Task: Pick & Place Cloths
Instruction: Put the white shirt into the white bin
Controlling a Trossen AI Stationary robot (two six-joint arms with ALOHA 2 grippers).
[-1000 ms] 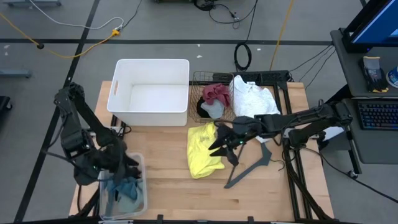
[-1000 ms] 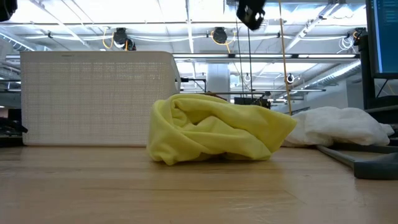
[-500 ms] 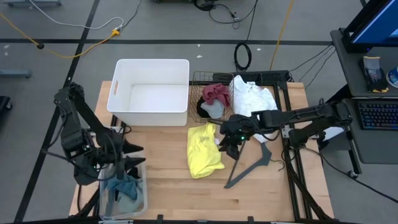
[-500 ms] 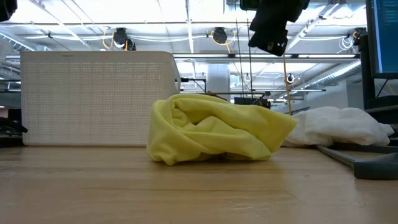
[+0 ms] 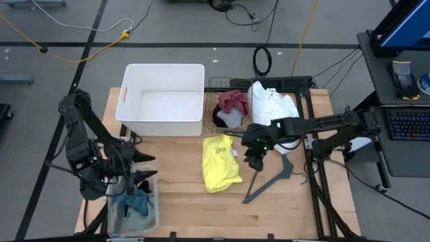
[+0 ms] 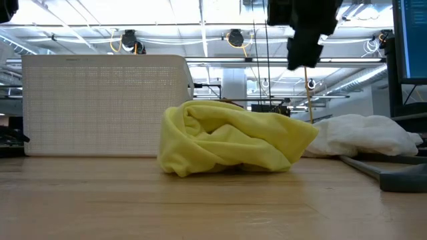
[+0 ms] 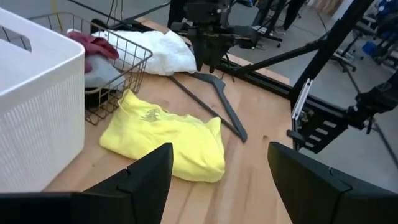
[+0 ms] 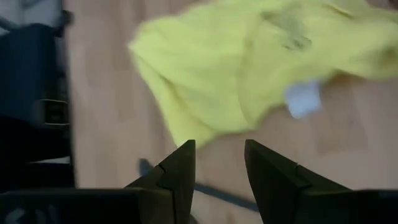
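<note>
The right arm stretches in from the table's right edge, its hand (image 5: pixel 255 161) hanging above the wood between the yellow cloth (image 5: pixel 220 163) at the table's middle and the dark hanger (image 5: pixel 272 176), fingers (image 8: pixel 180 171) narrowly parted, holding nothing. The left hand (image 5: pixel 138 176) hovers wide and empty over the clear bin (image 5: pixel 152 216) at the front left corner.

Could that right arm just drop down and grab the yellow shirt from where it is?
Probably yes. The right pincer hangs open and empty above the table, just beside the yellow shirt, with nothing lying on top of it. The hanger sits off to the other side.
</note>
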